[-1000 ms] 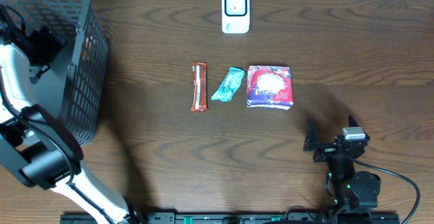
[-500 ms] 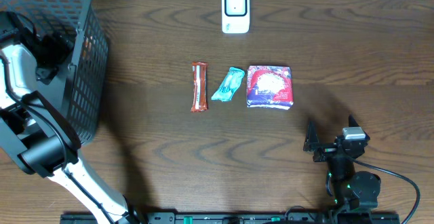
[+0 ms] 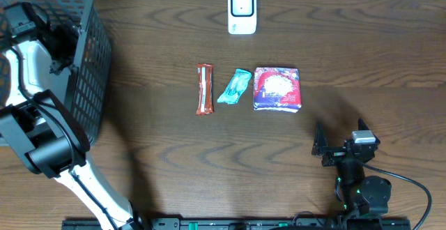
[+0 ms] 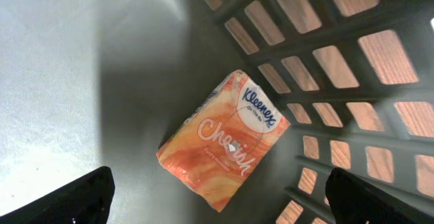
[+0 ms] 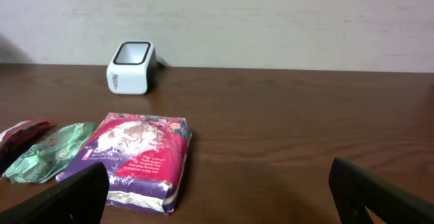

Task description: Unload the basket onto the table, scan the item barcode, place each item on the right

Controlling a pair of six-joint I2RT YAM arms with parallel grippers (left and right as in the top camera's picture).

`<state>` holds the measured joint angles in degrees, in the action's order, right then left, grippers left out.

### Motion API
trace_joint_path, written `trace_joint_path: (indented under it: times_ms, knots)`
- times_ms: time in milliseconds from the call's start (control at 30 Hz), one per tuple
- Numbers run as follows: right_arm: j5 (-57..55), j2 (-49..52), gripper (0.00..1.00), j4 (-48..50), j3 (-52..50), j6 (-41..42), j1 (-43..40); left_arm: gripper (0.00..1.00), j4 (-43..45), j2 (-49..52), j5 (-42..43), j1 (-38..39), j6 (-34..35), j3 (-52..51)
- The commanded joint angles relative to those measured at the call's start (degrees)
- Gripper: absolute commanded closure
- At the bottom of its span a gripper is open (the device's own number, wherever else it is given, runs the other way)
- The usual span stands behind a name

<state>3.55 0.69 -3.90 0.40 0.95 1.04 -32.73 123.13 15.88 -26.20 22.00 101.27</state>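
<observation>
Tissue pack (image 4: 227,139), orange with a Kleenex label, left wrist view: lies flat on the basket (image 4: 319,81) floor, close by the mesh wall. Left gripper (image 4: 217,197) hangs above it, jaws spread wide, fingers clear of the pack, nothing held.

Overhead: scanner (image 3: 242,10) stands at the table's far edge. Basket well to its left, left arm reaching down inside; the mesh wall stands between pack and scanner. On the robot's side of the scanner, a row of three: red bar (image 3: 204,89), teal packet (image 3: 235,86) lying tilted, red-and-purple packet (image 3: 277,88) just beside it. Right gripper (image 3: 339,143) is well apart from the scanner, nearer the robot and to the right, jaws wide, empty.

Right wrist: scanner upright by the wall; red-and-purple packet lies before it, teal packet and red bar further left.
</observation>
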Motion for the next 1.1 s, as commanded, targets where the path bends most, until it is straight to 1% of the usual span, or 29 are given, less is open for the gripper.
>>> trace_joint_path:
  times_ms: [0,133,200,333,433,533,567,833,900,1000,1033,1067]
  knots:
    - [-0.22,-0.31,0.01,-0.22,-0.09,-0.59,0.46,0.00,0.42,1.20,-3.74,0.79,1.42,-1.14]
    - [-0.22,-0.31,0.01,-0.22,-0.09,-0.59,0.46,0.00,1.42,1.20,-3.80,1.33,1.42,-1.81]
    - [-0.22,-0.31,0.01,-0.22,-0.09,-0.59,0.46,0.02,2.29,1.20,-3.96,1.33,1.46,-2.62]
    - [-0.22,-0.31,0.01,-0.22,-0.09,-0.59,0.46,0.03,2.89,1.22,-6.60,1.33,1.44,-3.91]
    - [-0.22,-0.31,0.01,-0.22,-0.09,-0.59,0.46,0.03,3.26,1.22,-6.75,1.31,1.42,-4.52]
    - [-0.22,-0.31,0.01,-0.22,-0.09,-0.59,0.46,0.05,4.22,1.33,-6.75,1.33,1.44,-5.01]
    - [-0.22,-0.31,0.01,-0.22,-0.09,-0.59,0.46,0.07,4.79,1.49,-6.73,1.33,1.44,-5.31]
    - [-0.22,-0.31,0.01,-0.22,-0.09,-0.59,0.46,0.08,5.70,5.25,-6.71,1.31,1.44,-5.49]
    - [-0.22,-0.31,0.01,-0.22,-0.09,-0.61,0.46,0.14,5.68,5.79,-6.73,1.31,1.42,-5.49]
    - [-0.22,-0.31,0.01,-0.22,-0.09,-0.61,0.46,0.34,6.01,5.79,-6.71,1.31,1.44,-5.49]
    - [-0.22,-0.31,0.01,-0.22,-0.09,-0.59,0.46,0.37,6.14,5.77,-6.71,1.31,1.44,-5.46]
    - [-0.22,-0.31,0.01,-0.22,-0.09,-0.59,0.46,0.43,6.23,5.77,-6.71,1.31,1.42,-5.46]
